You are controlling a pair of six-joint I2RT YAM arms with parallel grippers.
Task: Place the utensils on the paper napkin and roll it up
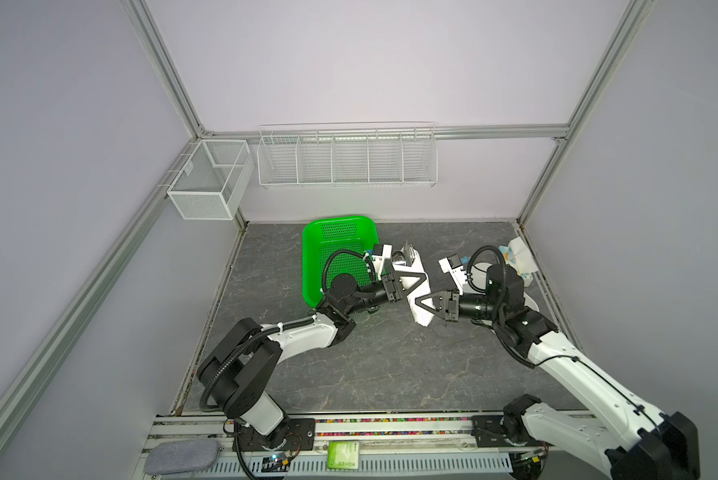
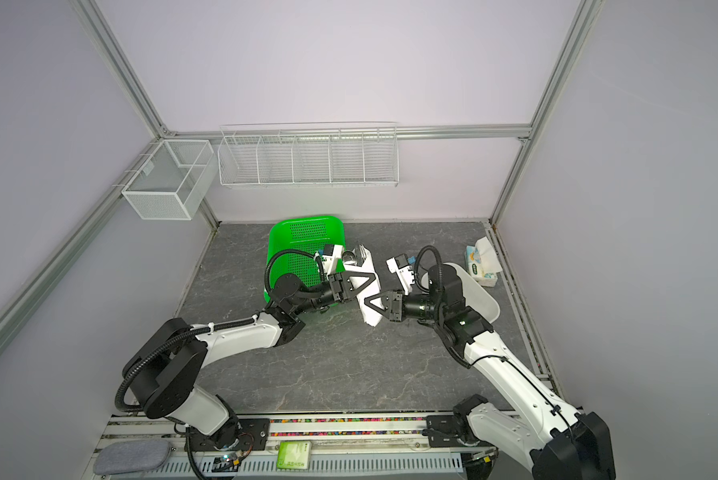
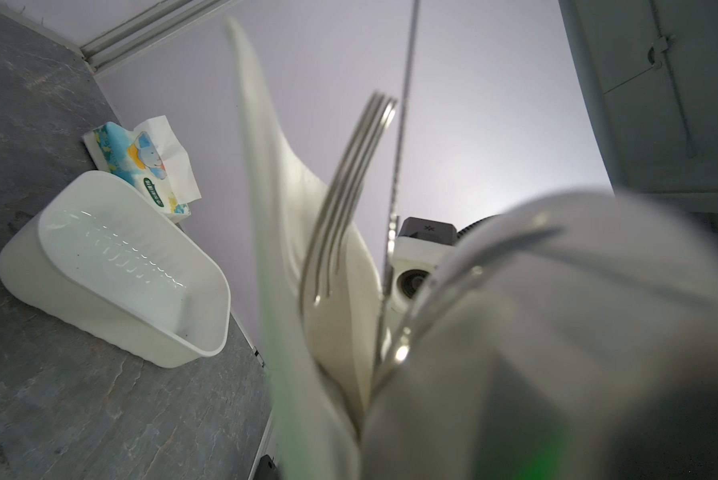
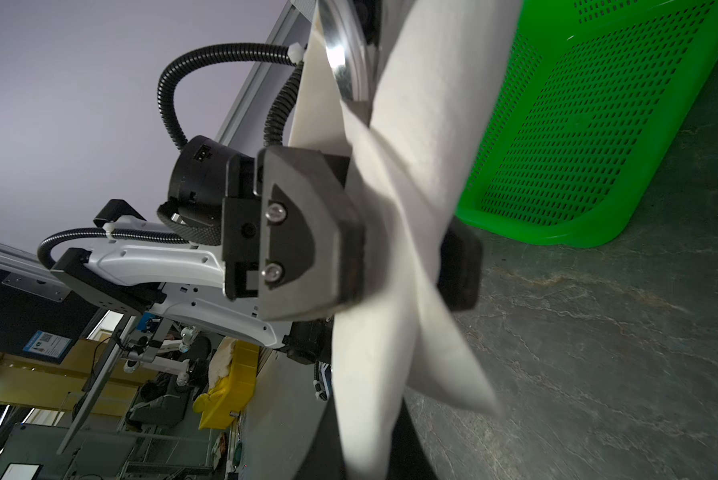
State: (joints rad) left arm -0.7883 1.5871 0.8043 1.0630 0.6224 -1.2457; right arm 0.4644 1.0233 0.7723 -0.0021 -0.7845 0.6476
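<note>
While pinching lower end of paper napkin (image 1: 423,323) with right gripper (image 1: 418,303), straddles its middle with left gripper (image 1: 421,277), jaws part-spread, grip unclear; utensils (image 3: 349,187) rolled inside, frame centre, beside green basket (image 1: 336,232).

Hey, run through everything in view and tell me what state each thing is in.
paper napkin: rolled around the utensils.
utensils: wrapped, heads sticking out.
right gripper: shut on the napkin.
left gripper: straddling the napkin, grip unclear.
white tub: empty.
tissue pack: open, tissue sticking out.
green basket: nothing visible inside.
</note>
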